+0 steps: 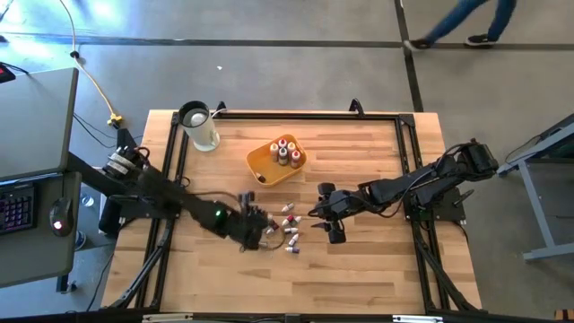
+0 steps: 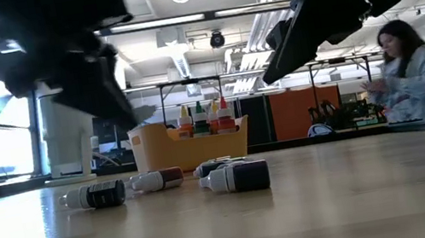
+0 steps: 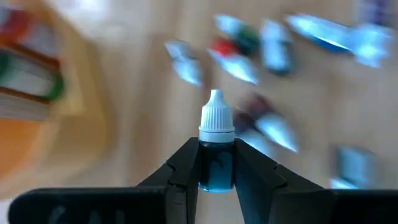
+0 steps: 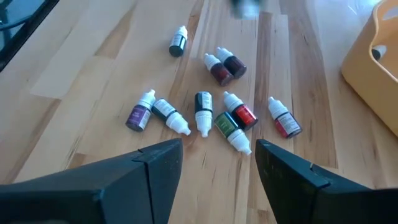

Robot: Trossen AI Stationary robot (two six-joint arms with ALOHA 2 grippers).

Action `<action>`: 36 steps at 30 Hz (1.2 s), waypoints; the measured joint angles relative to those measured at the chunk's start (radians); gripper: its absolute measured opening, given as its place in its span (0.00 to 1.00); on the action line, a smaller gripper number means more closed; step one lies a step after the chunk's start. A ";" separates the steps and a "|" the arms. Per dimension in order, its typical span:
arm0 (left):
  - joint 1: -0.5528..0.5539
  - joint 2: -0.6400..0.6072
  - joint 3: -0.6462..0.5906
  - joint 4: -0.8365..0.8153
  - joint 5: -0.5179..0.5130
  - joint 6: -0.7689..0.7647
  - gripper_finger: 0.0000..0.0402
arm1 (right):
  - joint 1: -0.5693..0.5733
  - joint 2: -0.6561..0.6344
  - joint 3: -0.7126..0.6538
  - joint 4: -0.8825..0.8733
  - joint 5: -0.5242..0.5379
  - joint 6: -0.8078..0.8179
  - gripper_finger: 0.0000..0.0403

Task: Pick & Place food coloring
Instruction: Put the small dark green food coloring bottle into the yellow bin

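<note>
A wooden table (image 1: 359, 260) carries a yellow-orange tray (image 1: 262, 163) and a white jug (image 1: 199, 126). 9 food coloring bottles (image 4: 202, 111) lie loose on it just ahead of the right gripper's (image 4: 216, 163) spread fingers (image 4: 158, 168).

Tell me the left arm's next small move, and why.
Probably carry it toward the yellow tray. The left hand is shut on a dark blue-green bottle, white cap pointing out past the fingers, while five bottles already stand upright in the tray and others lie loose on the table.
</note>
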 joint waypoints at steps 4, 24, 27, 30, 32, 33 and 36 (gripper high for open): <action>0.117 0.000 0.032 0.001 -0.062 0.062 0.19 | 0.000 0.000 0.000 -0.001 0.000 0.000 0.49; 0.490 0.007 0.086 -0.027 0.039 0.179 0.27 | 0.000 0.000 0.000 -0.029 0.000 -0.008 0.49; 0.487 0.006 0.086 -0.029 0.041 0.176 0.32 | 0.000 0.000 0.000 -0.029 0.000 -0.023 0.49; 0.474 0.006 0.086 -0.022 0.064 0.141 0.37 | 0.000 0.000 0.000 -0.029 0.000 -0.023 0.49; 0.461 0.006 0.086 0.000 0.113 0.124 0.39 | 0.000 0.000 0.000 -0.028 0.000 -0.025 0.49; 0.453 0.004 0.086 0.021 0.146 0.116 0.39 | 0.000 0.000 0.000 -0.029 0.000 -0.026 0.49; 0.422 0.001 0.113 0.043 0.222 0.108 0.38 | 0.000 0.000 0.000 -0.028 0.000 -0.045 0.49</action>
